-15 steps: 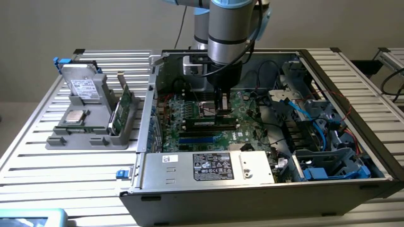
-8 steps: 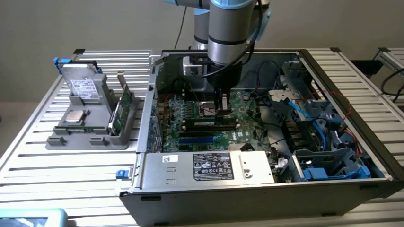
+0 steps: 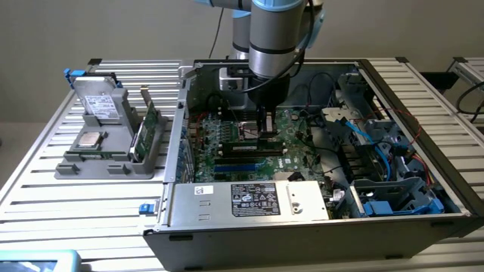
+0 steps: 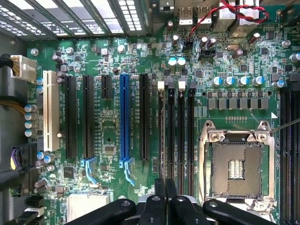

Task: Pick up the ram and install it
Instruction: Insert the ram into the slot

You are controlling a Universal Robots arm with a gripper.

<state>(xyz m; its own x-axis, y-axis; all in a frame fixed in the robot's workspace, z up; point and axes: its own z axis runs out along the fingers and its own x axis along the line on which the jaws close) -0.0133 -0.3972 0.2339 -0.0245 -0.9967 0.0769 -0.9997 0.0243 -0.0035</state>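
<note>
The arm (image 3: 276, 25) comes down from above in the exterior view, its last silver and blue-grey segments standing close to upright. Below them the wrist (image 3: 266, 85) narrows into the black end effector (image 3: 266, 134), which points straight down. In the wrist view its two slim black fingers (image 4: 160, 197) lie side by side, pressed together with only a thin line between them, and the black linkage bars (image 4: 105, 211) splay out to either side.

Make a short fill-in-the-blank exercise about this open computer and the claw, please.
1. The claw hangs over the green ____.
2. The long slot between black ones is ____.
3. The CPU socket is ____.
4. The grey holder stands at the exterior view's ____ of the case.
Answers: motherboard; blue; empty; left.
</note>
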